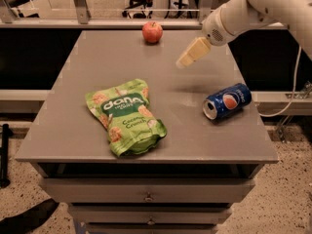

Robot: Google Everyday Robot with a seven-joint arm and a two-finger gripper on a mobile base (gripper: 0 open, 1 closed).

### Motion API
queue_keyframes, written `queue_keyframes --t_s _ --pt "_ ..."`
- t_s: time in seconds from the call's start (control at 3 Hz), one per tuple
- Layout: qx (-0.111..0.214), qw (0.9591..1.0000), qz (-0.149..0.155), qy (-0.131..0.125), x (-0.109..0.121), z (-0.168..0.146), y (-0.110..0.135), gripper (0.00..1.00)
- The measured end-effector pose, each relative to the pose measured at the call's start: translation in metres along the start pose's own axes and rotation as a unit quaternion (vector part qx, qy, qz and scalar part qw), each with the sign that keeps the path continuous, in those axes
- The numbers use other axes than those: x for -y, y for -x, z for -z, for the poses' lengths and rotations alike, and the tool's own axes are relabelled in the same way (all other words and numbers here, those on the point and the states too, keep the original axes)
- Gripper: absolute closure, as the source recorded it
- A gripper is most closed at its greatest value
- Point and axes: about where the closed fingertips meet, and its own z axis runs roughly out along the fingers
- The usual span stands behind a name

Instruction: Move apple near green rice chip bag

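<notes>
While stretched over the far right corner, arm [253, 9]: sloped down-left
gripper [187, 58]: hung mid-air, empty, open or shut can't be told
apple [152, 32]: far edge
green rice chip bag [126, 116]: front-left
table [97, 57]: grey, drawers underneath

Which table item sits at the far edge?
The apple, red and round; bag and can lie nearer. The tool hangs between apple and can.
</notes>
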Motion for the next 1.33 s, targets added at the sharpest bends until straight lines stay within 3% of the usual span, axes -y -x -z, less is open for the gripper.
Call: queue_keyframes --t_s 0.33,0.67,1.0,1.33 --pt "0.053 0.9985 -0.017 -0.002 0.028 -0.041 0.021 0.0" --pt "0.102 0.9939 -0.042 0.004 0.047 -0.075 0.045 0.0" --pt "0.135 0.9888 -0.064 0.004 0.06 -0.099 0.068 0.0" --pt "0.14 0.9864 -0.086 -0.011 0.069 -0.119 0.082 0.0"
